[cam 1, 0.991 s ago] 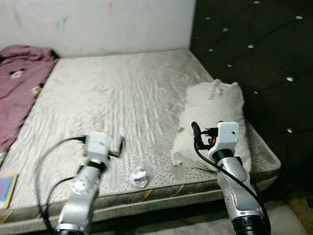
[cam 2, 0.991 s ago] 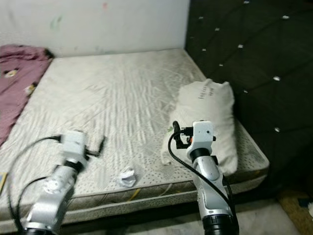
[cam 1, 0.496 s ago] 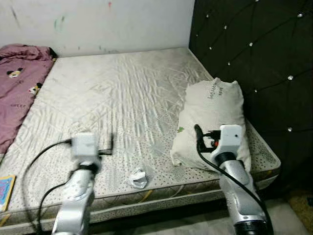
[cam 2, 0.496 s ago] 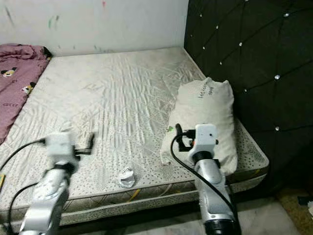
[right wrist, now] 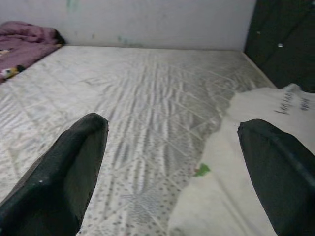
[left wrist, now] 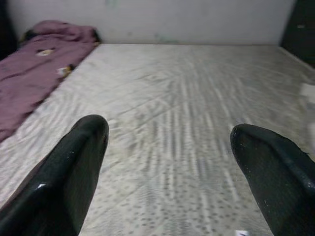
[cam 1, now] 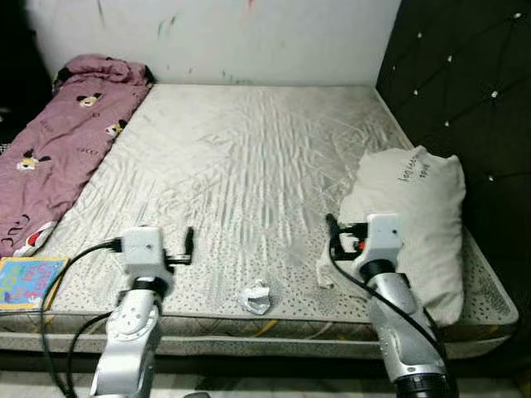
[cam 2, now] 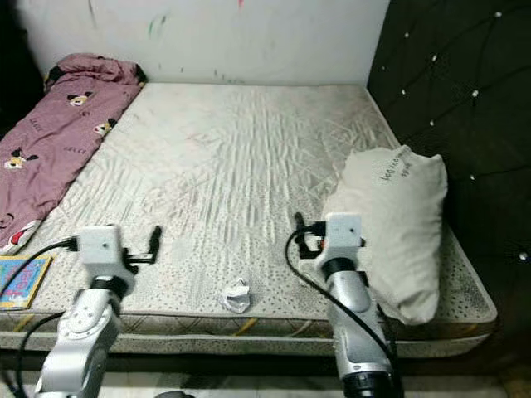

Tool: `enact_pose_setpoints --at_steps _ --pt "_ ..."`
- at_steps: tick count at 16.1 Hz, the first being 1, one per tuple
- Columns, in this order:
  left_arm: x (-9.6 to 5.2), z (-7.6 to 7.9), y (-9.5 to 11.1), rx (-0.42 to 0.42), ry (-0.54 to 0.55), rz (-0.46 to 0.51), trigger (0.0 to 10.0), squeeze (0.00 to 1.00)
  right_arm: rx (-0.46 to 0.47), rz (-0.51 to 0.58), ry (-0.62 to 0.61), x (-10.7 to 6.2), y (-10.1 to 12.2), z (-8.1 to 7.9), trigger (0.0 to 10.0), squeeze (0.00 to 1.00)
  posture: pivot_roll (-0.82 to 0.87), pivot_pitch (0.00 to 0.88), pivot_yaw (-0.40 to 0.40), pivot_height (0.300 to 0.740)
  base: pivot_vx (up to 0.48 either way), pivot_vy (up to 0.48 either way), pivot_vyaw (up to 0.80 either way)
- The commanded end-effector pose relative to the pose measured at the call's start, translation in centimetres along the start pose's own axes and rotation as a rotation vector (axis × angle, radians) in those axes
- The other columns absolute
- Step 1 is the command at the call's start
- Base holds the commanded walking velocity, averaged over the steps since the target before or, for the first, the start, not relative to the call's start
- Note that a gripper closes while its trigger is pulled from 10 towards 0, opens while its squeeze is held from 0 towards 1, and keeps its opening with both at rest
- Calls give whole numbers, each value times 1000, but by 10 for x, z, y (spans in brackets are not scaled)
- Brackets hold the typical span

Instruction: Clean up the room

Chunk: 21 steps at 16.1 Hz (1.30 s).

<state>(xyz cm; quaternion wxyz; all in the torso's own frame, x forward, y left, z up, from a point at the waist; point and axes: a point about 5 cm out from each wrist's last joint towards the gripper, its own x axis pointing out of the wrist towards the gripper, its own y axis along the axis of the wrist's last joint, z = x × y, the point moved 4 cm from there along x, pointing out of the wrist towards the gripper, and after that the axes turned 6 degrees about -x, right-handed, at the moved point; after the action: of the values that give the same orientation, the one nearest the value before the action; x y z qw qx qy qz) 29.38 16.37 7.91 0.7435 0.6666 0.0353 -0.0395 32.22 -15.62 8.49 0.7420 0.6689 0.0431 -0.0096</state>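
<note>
Pink cartoon-print blanket (cam 1: 62,137) lies along the mattress's (cam 1: 249,157) left edge, a colourful book (cam 1: 25,282) at the near-left corner. Left claw (left wrist: 167,162) hovers wide above the front edge, right claw (right wrist: 172,162) likewise. Between them, crumpled paper (cam 1: 255,298) waits, likely first pickup. White pillow (cam 1: 411,215) slumps at the right edge.

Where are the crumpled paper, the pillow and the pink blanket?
Crumpled paper (cam 1: 255,298), left eye view, middle of the wad near the mattress's front edge.
Pillow (cam 1: 411,211), left eye view, middle of its white cover.
Pink blanket (cam 1: 62,141), left eye view, middle of the fabric along the left side.
</note>
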Motion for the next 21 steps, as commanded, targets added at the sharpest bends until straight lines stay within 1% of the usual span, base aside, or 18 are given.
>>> enact_pose_setpoints --at_steps 1,5,8,11,14,15,17,19,21 --pt "2 0 3 14 -4 4 10000 0 5 -12 -7 2 -1 0 10000 0 44 0 -11 740 0 480 0" --pt "4 -5 2 -9 25 -3 10000 0 -9 -8 8 4 0 -3 10000 0 45 0 -9 740 0 480 0" --pt "7 -2 2 -8 14 -2 10000 0 -13 -1 17 6 1 -5 10000 0 43 0 -10 740 0 480 0" --pt "9 -3 3 -10 28 3 10000 0 -15 10 28 7 3 -7 10000 0 42 0 -10 740 0 480 0" --pt "11 -4 8 -5 40 22 10000 0 -2 14 35 9 4 -10 10000 0 48 0 -9 740 0 0 0" --pt "12 -4 10 -4 44 34 10000 0 13 13 43 11 5 -13 10000 0 48 0 -8 740 0 0 0" --pt "13 -5 11 -31 49 42 10000 0 26 13 47 13 6 -15 10000 0 49 0 -8 740 0 0 -288" --pt "13 -7 8 -47 66 18 10000 0 9 28 60 15 9 -19 10000 0 52 0 -11 740 0 0 -281" --pt "13 -6 8 -53 47 15 10000 0 4 26 60 15 8 -19 10000 0 52 0 -11 740 0 0 0"
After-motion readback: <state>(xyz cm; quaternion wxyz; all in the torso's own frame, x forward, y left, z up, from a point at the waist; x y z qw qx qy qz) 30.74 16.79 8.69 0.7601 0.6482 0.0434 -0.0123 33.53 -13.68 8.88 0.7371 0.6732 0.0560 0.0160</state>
